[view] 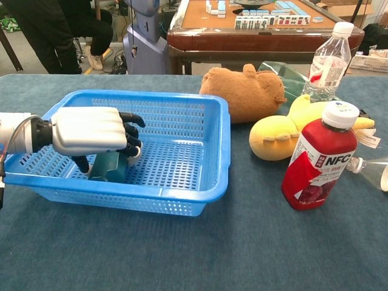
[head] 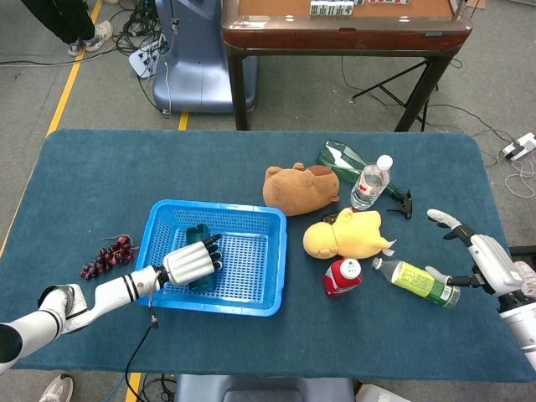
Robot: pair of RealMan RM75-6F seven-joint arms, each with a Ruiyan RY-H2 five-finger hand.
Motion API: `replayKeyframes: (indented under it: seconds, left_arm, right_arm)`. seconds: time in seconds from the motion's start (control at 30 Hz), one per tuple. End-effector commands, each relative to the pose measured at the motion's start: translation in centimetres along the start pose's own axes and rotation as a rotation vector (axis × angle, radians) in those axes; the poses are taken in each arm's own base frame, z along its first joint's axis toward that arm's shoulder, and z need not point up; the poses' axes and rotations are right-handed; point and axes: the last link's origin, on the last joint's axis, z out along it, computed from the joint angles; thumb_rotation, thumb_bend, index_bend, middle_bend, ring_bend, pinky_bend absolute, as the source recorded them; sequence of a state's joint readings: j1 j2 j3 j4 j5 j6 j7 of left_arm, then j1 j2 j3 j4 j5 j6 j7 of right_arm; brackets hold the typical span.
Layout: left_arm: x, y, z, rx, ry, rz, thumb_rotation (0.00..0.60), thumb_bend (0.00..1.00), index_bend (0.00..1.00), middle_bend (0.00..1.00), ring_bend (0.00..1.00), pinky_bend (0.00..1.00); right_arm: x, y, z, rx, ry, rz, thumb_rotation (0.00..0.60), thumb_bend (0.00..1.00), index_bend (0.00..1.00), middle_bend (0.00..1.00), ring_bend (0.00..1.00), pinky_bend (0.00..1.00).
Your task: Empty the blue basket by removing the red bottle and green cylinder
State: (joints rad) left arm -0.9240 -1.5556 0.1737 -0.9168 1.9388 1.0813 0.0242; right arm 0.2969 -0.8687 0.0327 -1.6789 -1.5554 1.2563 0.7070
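Left hand [view: 91,130] inside blue basket [head: 251,297], fingers curled around green cylinder [view: 109,167] — gripping it, cylinder lying on its side on basket floor toward 9 o'clock side. Red bottle [view: 318,157] already out, standing on worktop [head: 100,167] at 3 o'clock of basket, just below yellow plush [head: 347,234]. Right hand [head: 477,251] at worktop's 3 o'clock edge — fingers spread, holding nothing, near lying green-label bottle [head: 416,281].

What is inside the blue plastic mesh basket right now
Only the dark green cylinder, with the left hand closing around its top. The hand covers its upper part, so the grip cannot be confirmed.
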Motion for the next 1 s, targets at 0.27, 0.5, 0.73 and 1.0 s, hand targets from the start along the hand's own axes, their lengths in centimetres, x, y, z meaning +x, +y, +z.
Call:
replayKeyframes:
  seconds: [0.27,0.5,0.73,1.0]
  left_arm:
    - [0.2,-0.4,-0.4,0.029,0.034,-0.021,0.6,0.21,0.67,0.58,0.44,0.16]
    - [2.5,-1.8,-2.1,0.119,0.16,-0.1,0.6,0.21,0.67,0.58,0.44,0.17]
    - [4.9,-3.5,-4.9,0.244,0.281,-0.169,0.6,0.21,0.66,0.59,0.44,0.17]
    - [4.5,-7.6,-8.0,0.484,0.276,-0.219,0.6,0.21,0.65,0.59,0.44,0.17]
  right_arm:
    - [0.1,0.0,-0.1,0.003,0.01,0.005,0.6,0.2,0.12,0.17,0.18,0.28]
    - [0.1,-0.1,-0.2,0.009,0.014,0.009,0.6,0.2,0.12,0.17,0.18,0.28]
    - [0.1,0.0,-0.3,0.015,0.013,0.014,0.6,0.2,0.12,0.17,0.18,0.28]
    - [0.1,0.0,-0.3,0.023,0.011,0.019,0.6,0.2,0.12,0.17,0.18,0.28]
